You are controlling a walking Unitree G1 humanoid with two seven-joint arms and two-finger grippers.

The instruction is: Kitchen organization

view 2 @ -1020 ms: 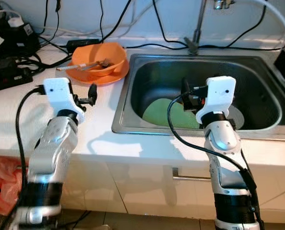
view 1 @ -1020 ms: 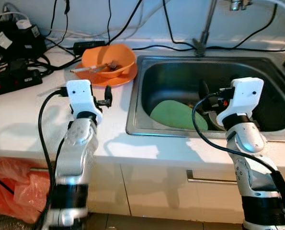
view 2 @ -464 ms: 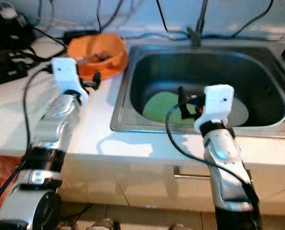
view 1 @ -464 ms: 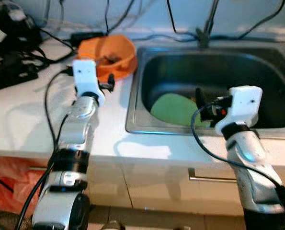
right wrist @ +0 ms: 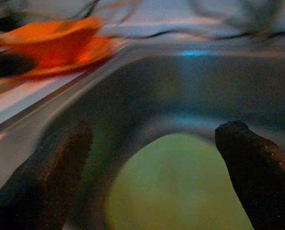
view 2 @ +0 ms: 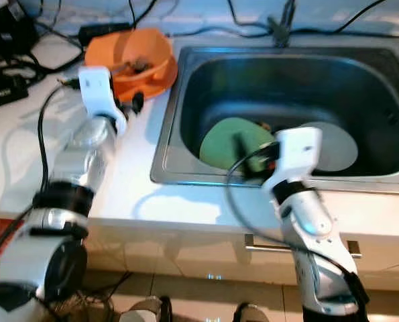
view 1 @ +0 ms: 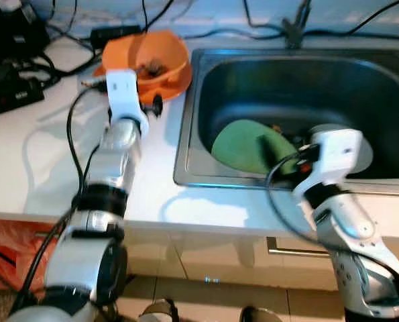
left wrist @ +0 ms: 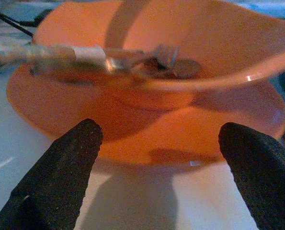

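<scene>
L gripper [left wrist: 159, 158] open, orange bowl [left wrist: 180, 72] just ahead on plate [left wrist: 147, 139]

Head stereo pair looking steeply down at counter and sink [view 1: 286, 80], left wrist view low and close before the orange bowl [left wrist: 156, 52], right wrist view inside the sink, facing the green plate [right wrist: 180, 187], the bowl upper left of its frame.

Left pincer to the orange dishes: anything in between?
Nothing visible. The left pincer is open and faces the orange plate across bare white counter. The orange bowl sits on that plate, with a fork lying inside it. Neither finger touches the plate yet.
</scene>
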